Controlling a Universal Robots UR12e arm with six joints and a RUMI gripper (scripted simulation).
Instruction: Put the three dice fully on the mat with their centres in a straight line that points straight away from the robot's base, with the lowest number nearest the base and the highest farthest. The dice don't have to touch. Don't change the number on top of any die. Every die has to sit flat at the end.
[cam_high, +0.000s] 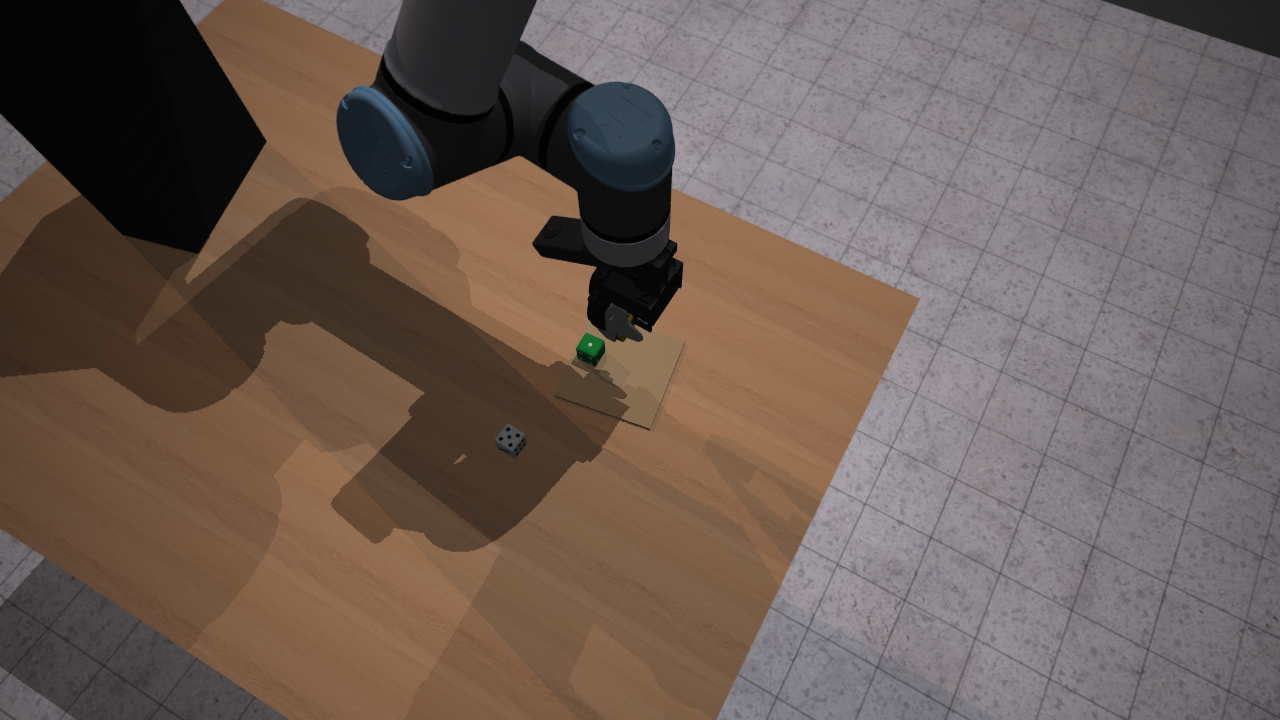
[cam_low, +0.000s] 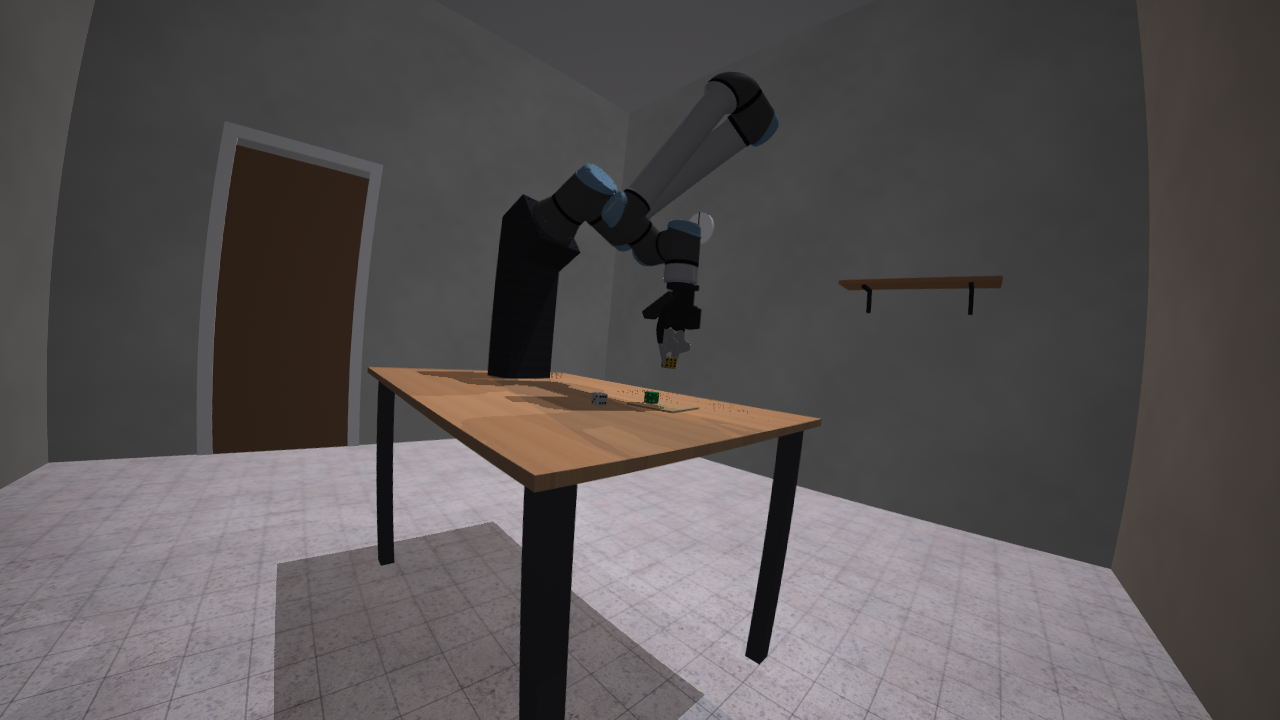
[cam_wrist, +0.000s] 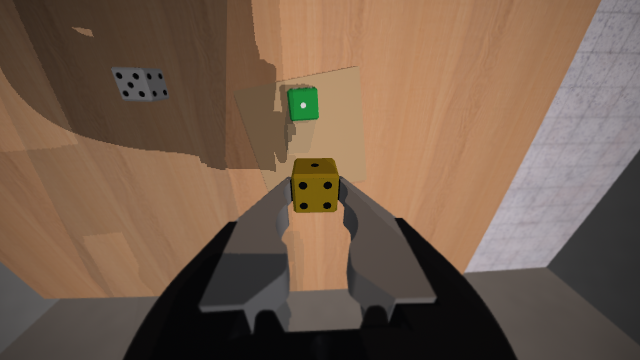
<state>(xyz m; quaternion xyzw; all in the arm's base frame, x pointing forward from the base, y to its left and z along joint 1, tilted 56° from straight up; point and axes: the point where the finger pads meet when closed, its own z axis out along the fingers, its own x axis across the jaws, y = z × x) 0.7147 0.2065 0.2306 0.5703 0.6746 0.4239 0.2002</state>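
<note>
We hold the yellow die (cam_high: 629, 317) (cam_low: 669, 363) (cam_wrist: 315, 190) above the table.

Our gripper (cam_high: 623, 333) (cam_low: 669, 361) (cam_wrist: 314, 178) is clamped on this yellow die, and in the wrist view its face with four dots and its face with one dot are seen. The green die (cam_high: 589, 350) (cam_low: 651, 396) (cam_wrist: 303, 104) rests on the mat (cam_high: 660, 380) (cam_low: 684, 409) (cam_wrist: 342, 135), one dot on top; the white die (cam_high: 511, 439) (cam_low: 599, 398) (cam_wrist: 133, 84), five on top, lies off the mat, on the wooden table (cam_high: 787, 358) (cam_low: 537, 447) (cam_wrist: 430, 100).
</note>
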